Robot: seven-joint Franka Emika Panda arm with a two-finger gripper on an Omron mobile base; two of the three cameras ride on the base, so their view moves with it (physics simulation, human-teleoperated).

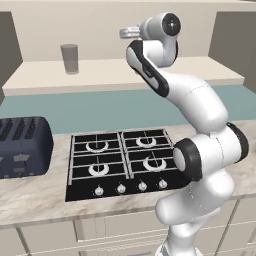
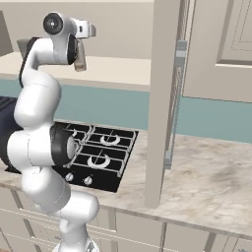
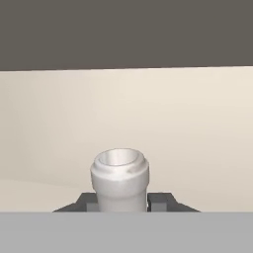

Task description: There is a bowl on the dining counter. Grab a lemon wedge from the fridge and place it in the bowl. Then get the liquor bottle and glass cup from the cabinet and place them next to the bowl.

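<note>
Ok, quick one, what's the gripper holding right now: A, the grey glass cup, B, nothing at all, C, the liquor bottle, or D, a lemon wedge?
C: in the hand view the liquor bottle has its pale neck and cap sitting between the fingers of the gripper, while the glass cup stands apart on the cabinet shelf.

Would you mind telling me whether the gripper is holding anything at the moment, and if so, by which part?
The gripper is holding the liquor bottle, its fingers clamped on either side of the pale neck, just below the cap.
</note>
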